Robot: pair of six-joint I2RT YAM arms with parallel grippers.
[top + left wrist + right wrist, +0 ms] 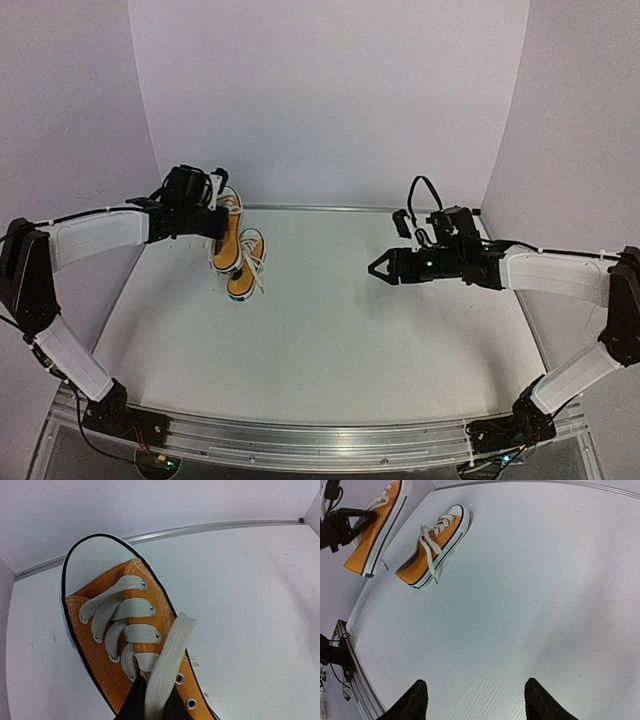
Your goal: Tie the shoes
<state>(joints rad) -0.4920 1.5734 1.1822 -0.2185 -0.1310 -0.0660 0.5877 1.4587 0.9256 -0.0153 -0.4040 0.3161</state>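
Jaws of the left gripper (214, 224) are pressed together on a white lace (165, 670) of the far shoe (228, 232); in the left wrist view the flat strip runs from the eyelets down into the dark fingers at the bottom centre. Jaws of the right gripper (377, 267) stand apart with nothing between them.

The left arm (95, 238) rises from its base at the lower left and reaches level towards the upper left of the top view, wrist over the shoes. The right arm (555, 272) bends in from the lower right and stretches level towards the centre, fingers pointing at the shoes but well apart from them.

Both shoes lie near the table's back edge (330, 208), close to the left wall. The held one is tilted, its white sole showing in the right wrist view (whether it is clear of the table (350, 350) I cannot tell). The near shoe (245, 268) rests just beside it, its laces loose. Bare tabletop spreads between the right gripper and the shoes, and across the whole near half.
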